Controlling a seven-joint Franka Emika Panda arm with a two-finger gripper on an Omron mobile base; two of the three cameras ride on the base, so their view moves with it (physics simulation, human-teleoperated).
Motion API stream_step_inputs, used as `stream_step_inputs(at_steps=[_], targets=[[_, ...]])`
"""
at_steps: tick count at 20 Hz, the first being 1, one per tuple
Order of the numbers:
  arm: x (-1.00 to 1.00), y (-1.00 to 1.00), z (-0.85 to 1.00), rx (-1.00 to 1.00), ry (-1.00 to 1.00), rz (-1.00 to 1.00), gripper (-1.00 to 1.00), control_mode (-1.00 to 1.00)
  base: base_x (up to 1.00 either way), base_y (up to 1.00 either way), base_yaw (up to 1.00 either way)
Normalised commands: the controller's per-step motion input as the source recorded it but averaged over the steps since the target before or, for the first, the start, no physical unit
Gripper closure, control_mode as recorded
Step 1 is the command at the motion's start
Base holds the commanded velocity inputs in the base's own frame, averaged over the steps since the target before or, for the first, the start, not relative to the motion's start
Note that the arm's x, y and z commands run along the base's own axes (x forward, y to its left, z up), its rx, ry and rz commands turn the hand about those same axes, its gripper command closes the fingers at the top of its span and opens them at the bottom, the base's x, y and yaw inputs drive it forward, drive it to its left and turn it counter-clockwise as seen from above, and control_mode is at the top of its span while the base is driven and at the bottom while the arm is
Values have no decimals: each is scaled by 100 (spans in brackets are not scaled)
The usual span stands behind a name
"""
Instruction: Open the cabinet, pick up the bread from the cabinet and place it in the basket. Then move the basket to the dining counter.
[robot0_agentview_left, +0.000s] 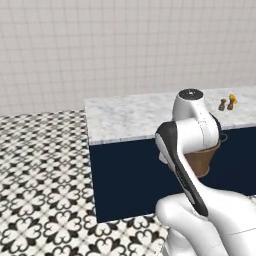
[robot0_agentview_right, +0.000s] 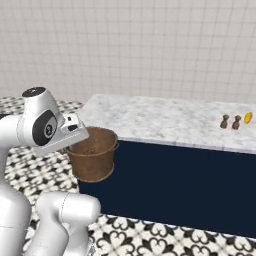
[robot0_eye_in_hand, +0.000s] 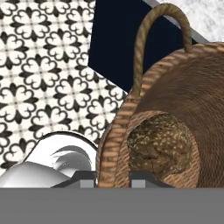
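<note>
Now: tool (robot0_eye_in_hand: 113, 181) clamped narrow on rim of basket (robot0_agentview_right: 92, 160), one finger either side of the wall. Basket held in air, off the floor, in front of navy base of dining worktop (robot0_agentview_right: 165, 120), near its left corner. Bread (robot0_eye_in_hand: 159, 146) lies in basket bottom. Two small brown shakers (robot0_agentview_right: 230, 121) on marble top, far right, well apart from basket.

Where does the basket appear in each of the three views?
Left base view: basket right of centre, mostly behind the white arm.
Right base view: left of centre, under the claw.
Hand view: right half, rim between the claw's tips, bread inside.
Shared landmark: dining counter.
</note>
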Motion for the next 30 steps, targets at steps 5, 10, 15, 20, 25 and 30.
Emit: stream_step_inputs(at_steps=[5,10,15,20,25,30], targets=[[0,0,0,0,0,0,100,100,78,48,-9],[0,0,0,0,0,0,100,100,67,50,-8],[0,0,0,0,0,0,100,100,71,23,-4],[0,0,0,0,0,0,100,100,58,2,-1],[51,0,-9,0,0,0,100,-100,10,1,-1],[98,0,-32,2,0,-2,100,-100,0,0,0]])
